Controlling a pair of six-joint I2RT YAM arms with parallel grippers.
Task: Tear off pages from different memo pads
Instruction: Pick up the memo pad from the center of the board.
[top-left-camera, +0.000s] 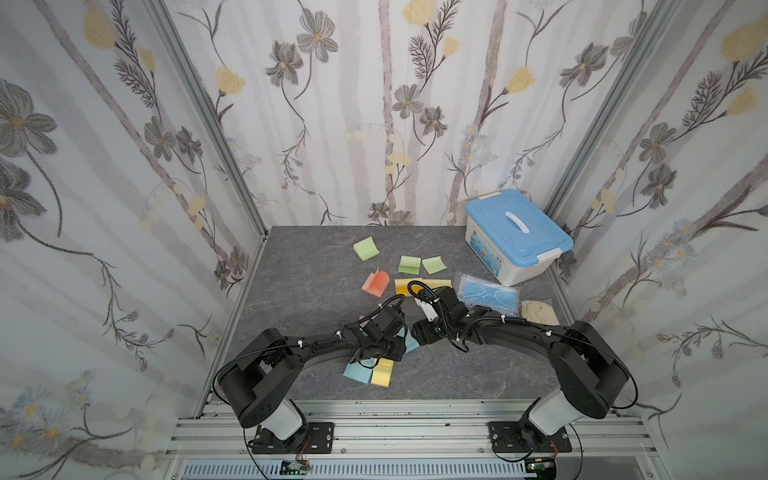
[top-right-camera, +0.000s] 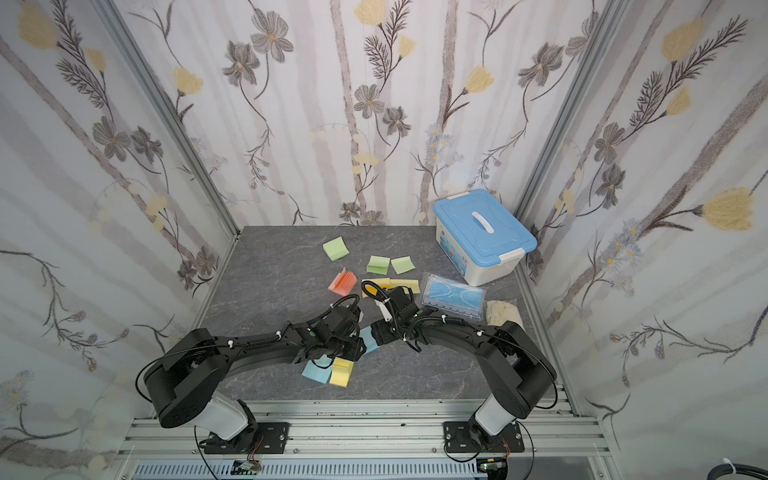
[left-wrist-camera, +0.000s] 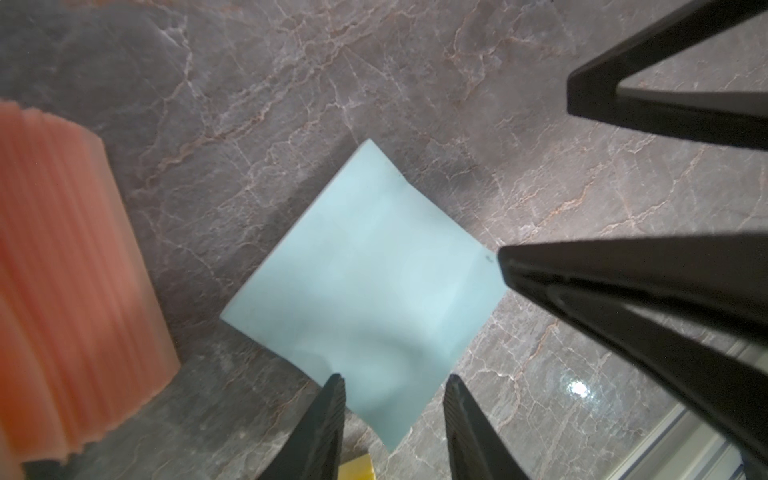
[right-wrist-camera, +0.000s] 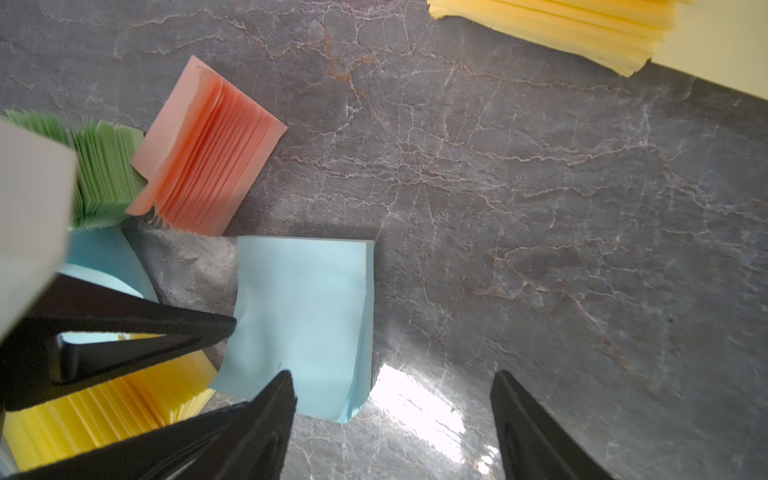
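A light blue memo pad (left-wrist-camera: 365, 291) lies flat on the dark marbled table, also in the right wrist view (right-wrist-camera: 303, 324) and between the two wrists in a top view (top-left-camera: 412, 344). My left gripper (left-wrist-camera: 395, 380) is open, its fingers straddling one corner of this pad. My right gripper (right-wrist-camera: 392, 374) is open wider; one fingertip sits near a neighbouring corner and the other is over bare table. The pad's top leaf is slightly lifted. No loose pages are held. Other memo pads lie around: salmon (right-wrist-camera: 208, 158), green (right-wrist-camera: 104, 166), yellow (right-wrist-camera: 104, 403).
More pads lie farther back: green (top-left-camera: 366, 248), green (top-left-camera: 409, 264), salmon (top-left-camera: 376, 284), yellow (top-left-camera: 403, 286). Blue (top-left-camera: 356, 372) and yellow (top-left-camera: 382, 372) pads lie near the front. A blue-lidded white box (top-left-camera: 517, 237) and a mask packet (top-left-camera: 488, 293) stand at the right.
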